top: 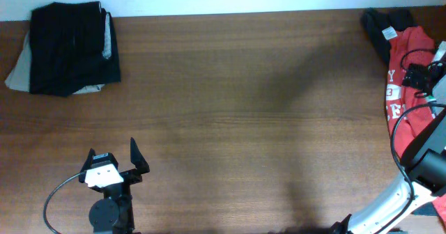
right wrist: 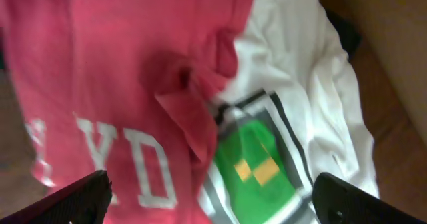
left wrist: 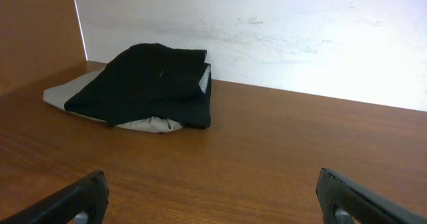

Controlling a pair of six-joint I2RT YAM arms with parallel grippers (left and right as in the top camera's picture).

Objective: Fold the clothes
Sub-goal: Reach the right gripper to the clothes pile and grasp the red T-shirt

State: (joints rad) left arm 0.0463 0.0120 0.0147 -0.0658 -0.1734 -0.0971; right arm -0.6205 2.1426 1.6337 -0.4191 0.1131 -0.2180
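Observation:
A red-orange T-shirt [top: 404, 88] with white lettering lies crumpled at the table's far right edge, on a pile with a dark garment [top: 380, 25]. In the right wrist view the red shirt [right wrist: 100, 71] lies beside a white garment [right wrist: 300, 84] with a green print. My right gripper [top: 426, 77] hovers over this pile, its fingers [right wrist: 210, 201] wide open and empty. My left gripper [top: 115, 166] sits open and empty near the front left, over bare table [left wrist: 213, 204].
A folded stack of black and pale grey clothes [top: 70, 49] rests at the back left corner, also in the left wrist view [left wrist: 147, 84]. A white wall [left wrist: 267, 31] runs behind the table. Black cables [top: 411, 133] trail by the right arm.

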